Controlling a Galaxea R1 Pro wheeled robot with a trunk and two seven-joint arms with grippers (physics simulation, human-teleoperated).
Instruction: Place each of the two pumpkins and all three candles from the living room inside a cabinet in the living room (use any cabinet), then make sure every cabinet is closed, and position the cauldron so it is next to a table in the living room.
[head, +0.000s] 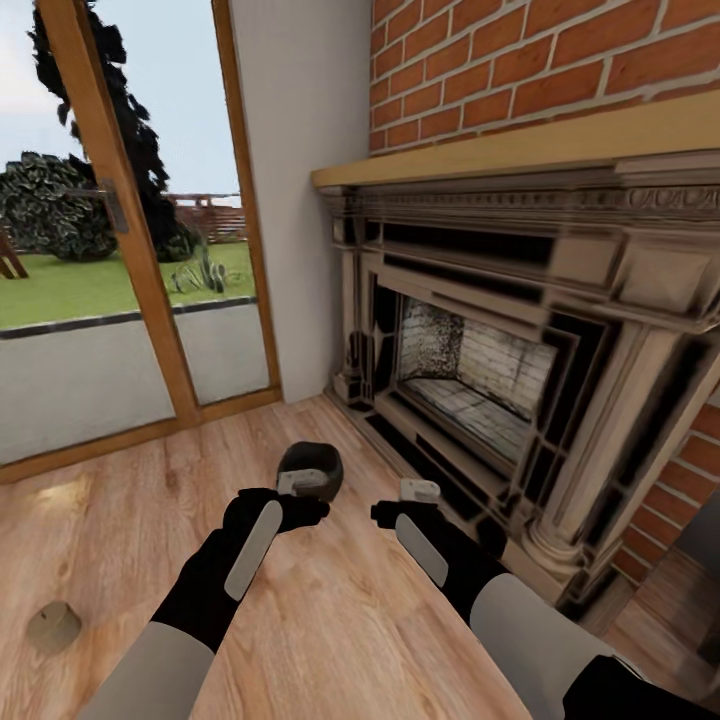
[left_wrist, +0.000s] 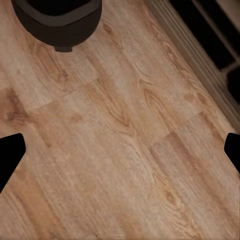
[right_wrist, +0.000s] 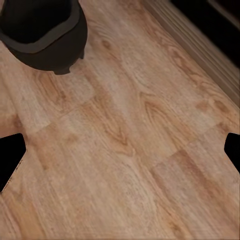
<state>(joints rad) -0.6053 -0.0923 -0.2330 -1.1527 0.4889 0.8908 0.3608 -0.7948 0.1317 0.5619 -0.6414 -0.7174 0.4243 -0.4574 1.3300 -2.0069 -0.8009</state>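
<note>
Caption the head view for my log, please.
Both open grippers, left and right, hover over the floor near the cauldron beside the fireplace.

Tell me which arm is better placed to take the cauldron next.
Left, probably. In the head view the left end effector sits right in front of the cauldron, open and empty; the right end effector is off to the side, toward the fireplace.

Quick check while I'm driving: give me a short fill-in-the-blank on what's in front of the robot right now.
1. The black cauldron stands on the wooden ____ just ahead of the left pincer.
2. The right pincer is near the stone ____, under a brick wall.
3. A lone beige candle lies off to the robot's ____ side.
4. Both pincers hold ____.

Missing words: floor; fireplace; left; nothing
</note>
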